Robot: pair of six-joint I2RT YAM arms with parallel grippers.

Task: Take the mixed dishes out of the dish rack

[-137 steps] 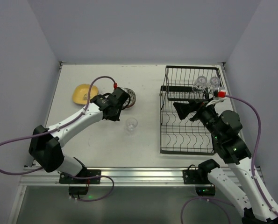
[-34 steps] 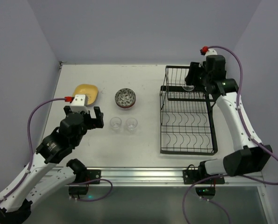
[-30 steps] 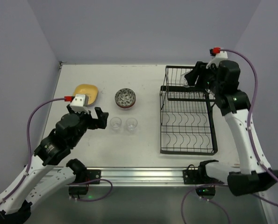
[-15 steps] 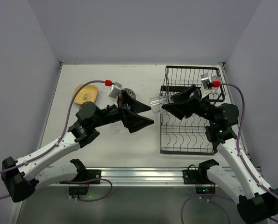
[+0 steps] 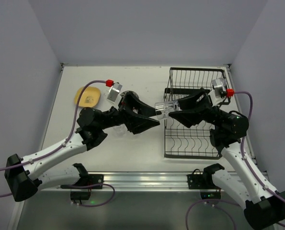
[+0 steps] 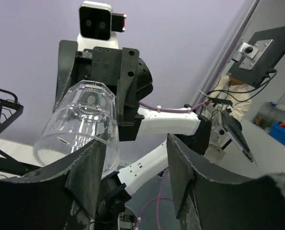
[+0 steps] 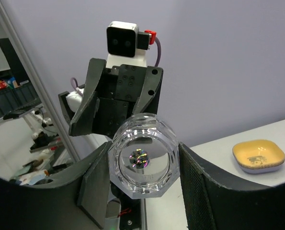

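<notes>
As its wrist view shows end-on, right jaws grip the glass (image 7: 143, 160)

A clear glass (image 5: 163, 109) hangs sideways in mid-air, just left of the black wire dish rack (image 5: 192, 128); yellow plate (image 5: 87, 97) far left.

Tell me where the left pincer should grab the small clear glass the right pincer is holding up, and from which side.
Probably the round side wall of the small clear glass at its free end, which juts past the right pincer toward the left arm. Bring the left pincer in from the left, along the glass's length, one finger on each side: it lies roughly level.
</notes>
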